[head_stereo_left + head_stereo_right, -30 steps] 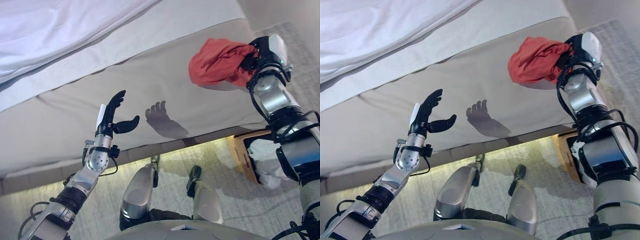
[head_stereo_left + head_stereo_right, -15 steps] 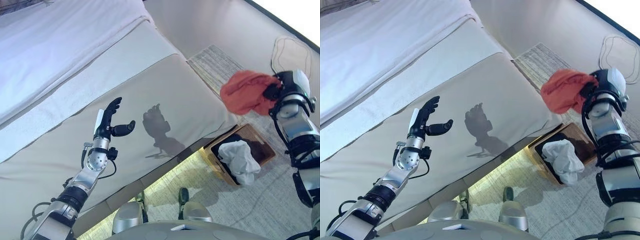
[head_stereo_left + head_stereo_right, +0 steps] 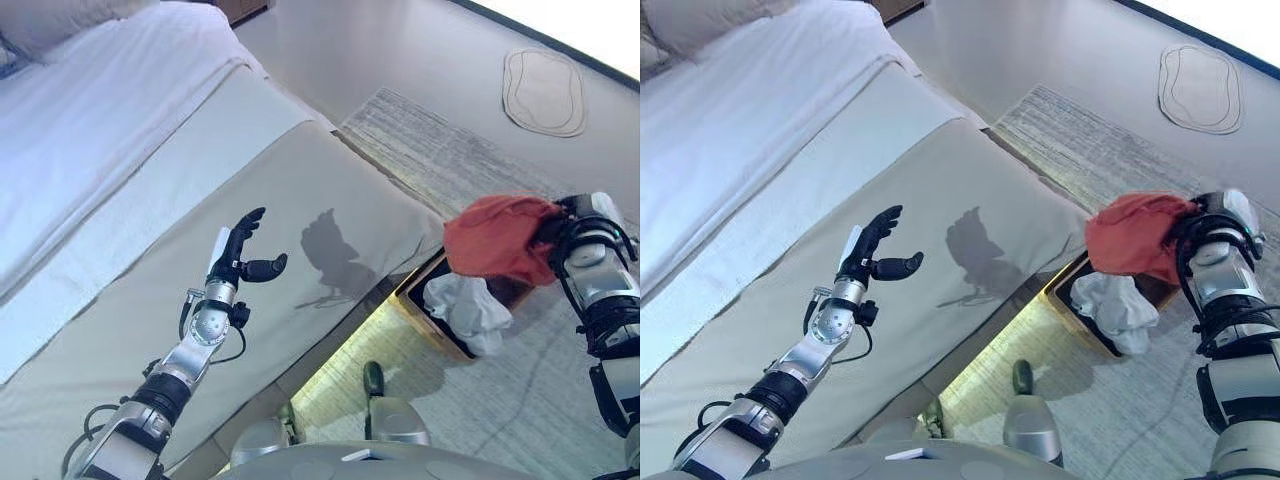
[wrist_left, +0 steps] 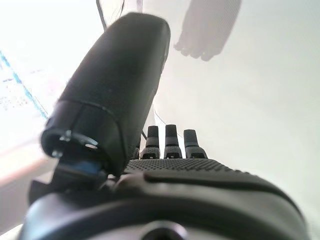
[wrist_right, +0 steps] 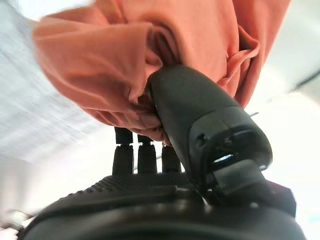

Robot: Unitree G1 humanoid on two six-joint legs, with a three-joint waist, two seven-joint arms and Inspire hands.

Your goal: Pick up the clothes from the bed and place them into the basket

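Observation:
My right hand is shut on a bunched red garment, held in the air just above the wooden basket on the floor beside the bed. In the right wrist view the orange-red cloth is pinched between the thumb and the fingers. A crumpled white garment lies inside the basket. My left hand hovers open over the beige bed cover, fingers straight and thumb out, holding nothing. In the left wrist view the left hand points at the bare cover.
The bed carries white sheets on its far side. A striped rug lies on the floor past the bed corner, and a flat oval mat lies farther off. A lit strip runs under the bed edge.
The whole view has swung to the right. My right hand has carried the red garment off the bed corner to above the basket. The left hand has kept its open pose.

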